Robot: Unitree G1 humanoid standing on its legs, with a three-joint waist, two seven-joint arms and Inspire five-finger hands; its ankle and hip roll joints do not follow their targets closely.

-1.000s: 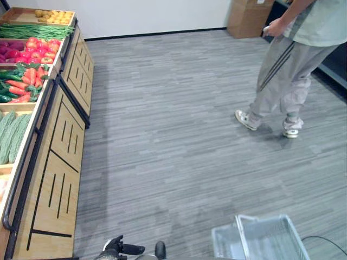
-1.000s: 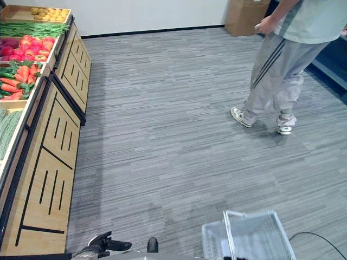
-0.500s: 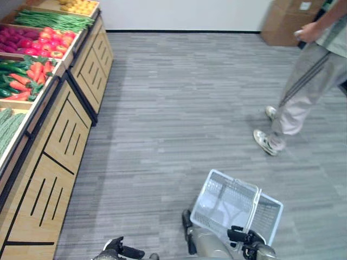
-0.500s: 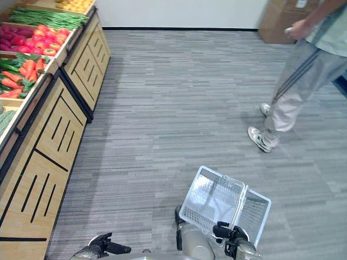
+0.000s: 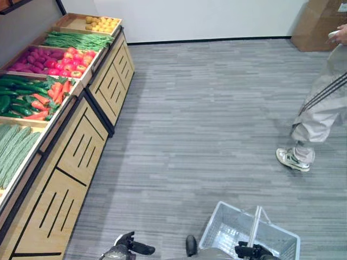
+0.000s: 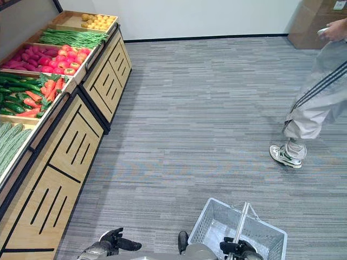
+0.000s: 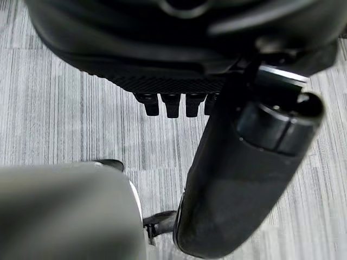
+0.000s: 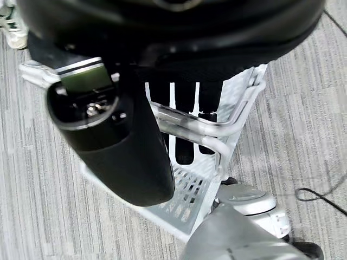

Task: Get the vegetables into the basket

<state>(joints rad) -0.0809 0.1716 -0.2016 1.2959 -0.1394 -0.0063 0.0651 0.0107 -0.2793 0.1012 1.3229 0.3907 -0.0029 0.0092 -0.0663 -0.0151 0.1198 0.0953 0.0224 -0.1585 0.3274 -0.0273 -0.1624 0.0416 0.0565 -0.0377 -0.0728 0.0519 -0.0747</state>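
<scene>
- At the left of the frame, a wooden slatted stand [image 5: 81,157] holds the vegetables [image 5: 38,97]: ridged green gourds, carrots, red peppers, long beans.
- At lower left, the left hand [image 5: 126,246] hangs with fingers relaxed, holding nothing.
- The grey striped carpet [image 5: 206,124] lies open in the centre.
- At lower right, the right hand [image 8: 187,116] curls round the handle of the white perforated plastic basket [image 5: 227,233].
- A person [image 5: 325,103] stands at the right edge.

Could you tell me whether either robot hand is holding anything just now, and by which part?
The right robot hand holds the pale grey plastic basket by its handle, fingers curled round it. The left robot hand holds nothing.
</scene>
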